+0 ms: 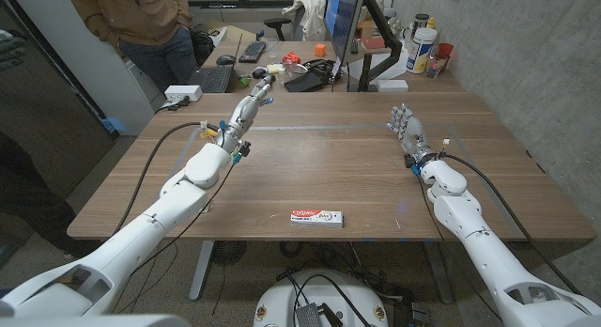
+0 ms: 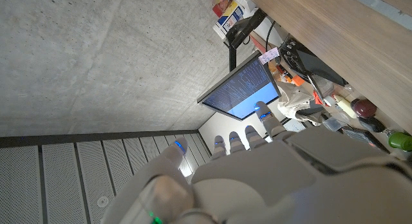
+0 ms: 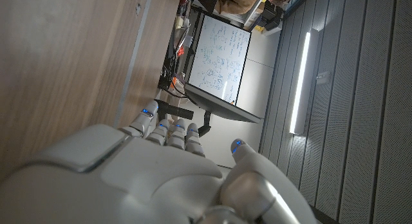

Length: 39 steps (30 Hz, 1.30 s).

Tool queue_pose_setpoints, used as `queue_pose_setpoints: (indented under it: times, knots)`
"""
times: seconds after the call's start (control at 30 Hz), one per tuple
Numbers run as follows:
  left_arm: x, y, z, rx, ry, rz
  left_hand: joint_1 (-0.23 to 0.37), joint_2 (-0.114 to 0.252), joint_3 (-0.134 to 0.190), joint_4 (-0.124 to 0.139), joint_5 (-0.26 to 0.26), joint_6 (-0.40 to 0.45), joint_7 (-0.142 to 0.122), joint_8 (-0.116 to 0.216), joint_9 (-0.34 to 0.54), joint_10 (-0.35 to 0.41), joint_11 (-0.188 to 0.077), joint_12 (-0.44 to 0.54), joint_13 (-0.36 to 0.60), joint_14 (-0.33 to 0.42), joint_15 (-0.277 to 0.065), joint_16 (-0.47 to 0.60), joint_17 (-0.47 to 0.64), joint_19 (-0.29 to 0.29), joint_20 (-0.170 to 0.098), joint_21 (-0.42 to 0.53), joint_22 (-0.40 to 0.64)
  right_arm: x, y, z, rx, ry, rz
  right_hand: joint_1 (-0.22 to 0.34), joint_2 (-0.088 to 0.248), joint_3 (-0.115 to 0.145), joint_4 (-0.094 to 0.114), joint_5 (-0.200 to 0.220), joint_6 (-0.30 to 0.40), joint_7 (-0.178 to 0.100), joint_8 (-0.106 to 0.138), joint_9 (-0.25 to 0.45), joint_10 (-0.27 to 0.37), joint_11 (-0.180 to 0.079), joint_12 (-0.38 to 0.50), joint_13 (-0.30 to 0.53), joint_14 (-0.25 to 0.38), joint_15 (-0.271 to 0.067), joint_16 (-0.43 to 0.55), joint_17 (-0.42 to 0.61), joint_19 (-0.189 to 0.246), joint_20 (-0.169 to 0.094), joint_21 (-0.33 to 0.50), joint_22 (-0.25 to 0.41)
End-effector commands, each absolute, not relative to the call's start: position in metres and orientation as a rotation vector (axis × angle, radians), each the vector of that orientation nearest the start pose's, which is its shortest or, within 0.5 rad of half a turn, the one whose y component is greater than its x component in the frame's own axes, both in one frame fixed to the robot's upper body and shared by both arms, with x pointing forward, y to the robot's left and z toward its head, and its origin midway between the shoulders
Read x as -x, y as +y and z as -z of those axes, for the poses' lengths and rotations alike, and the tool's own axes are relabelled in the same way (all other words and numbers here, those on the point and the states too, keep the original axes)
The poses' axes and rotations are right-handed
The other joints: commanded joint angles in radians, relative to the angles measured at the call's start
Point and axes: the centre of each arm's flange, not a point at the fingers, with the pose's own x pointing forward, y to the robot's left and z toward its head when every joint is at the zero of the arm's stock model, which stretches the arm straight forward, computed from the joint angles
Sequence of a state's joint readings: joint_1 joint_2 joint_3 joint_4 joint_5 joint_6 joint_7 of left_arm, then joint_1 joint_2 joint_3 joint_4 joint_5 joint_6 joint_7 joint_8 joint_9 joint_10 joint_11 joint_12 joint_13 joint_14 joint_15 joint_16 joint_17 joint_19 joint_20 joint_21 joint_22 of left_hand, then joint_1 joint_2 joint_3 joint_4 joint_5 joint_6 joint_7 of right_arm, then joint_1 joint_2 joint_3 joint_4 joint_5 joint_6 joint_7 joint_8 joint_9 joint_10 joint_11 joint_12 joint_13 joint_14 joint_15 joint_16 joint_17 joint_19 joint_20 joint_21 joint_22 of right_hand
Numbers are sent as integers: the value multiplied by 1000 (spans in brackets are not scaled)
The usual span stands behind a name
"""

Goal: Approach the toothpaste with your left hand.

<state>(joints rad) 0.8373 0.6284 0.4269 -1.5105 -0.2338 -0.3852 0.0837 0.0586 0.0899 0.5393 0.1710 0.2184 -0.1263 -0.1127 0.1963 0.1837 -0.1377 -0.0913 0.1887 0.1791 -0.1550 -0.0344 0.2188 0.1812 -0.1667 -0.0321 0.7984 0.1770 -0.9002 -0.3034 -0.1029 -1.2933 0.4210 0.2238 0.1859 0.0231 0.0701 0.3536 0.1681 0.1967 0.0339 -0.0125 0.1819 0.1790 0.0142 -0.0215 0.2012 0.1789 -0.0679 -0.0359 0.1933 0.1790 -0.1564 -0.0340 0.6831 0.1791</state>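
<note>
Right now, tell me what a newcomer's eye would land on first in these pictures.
First the toothpaste box, lying alone flat on the wooden table near its front edge, between the two arms. Then the white left hand, stretched far out toward the table's back left, well away from the box, holding nothing. The right hand stands at the right with its fingers apart.

The person [image 1: 141,22] at the head view's upper left is cut off above the chest by the frame edge; the toothpaste box [image 1: 315,216] lettering is too small to read; the far desk's clutter [image 1: 291,69] blurs together.
</note>
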Motion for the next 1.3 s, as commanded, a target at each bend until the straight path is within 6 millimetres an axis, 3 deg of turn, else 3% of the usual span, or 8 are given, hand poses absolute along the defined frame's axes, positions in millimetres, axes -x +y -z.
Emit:
queue_pose_setpoints:
  times: [0.03, 1.3]
  knots:
    - [-588, 238, -40, -495, -917, 234, 8, 64, 6, -3, 4, 8, 2, 3, 2, 8, 1, 5, 3, 9, -39, 3, 3, -37, -49, -3, 2, -651, -296, 36, -47, -606, -199, -3, 100, -4, 0, 4, 10, 4, 7, 4, 3, -6, 5, 4, -4, -20, 4, 4, 0, -82, -1, 2]
    - [-568, 213, -58, -703, -1056, 276, 14, 51, 5, -7, 7, 29, -4, 2, 2, 30, -11, 4, 3, 26, -44, 1, 1, -31, -52, -14, 2, -656, -290, 34, -39, -610, -198, -3, 99, -6, -1, 5, 15, 4, 9, 4, 7, -4, 6, 4, -4, -20, 2, 2, 0, -80, -9, 2]
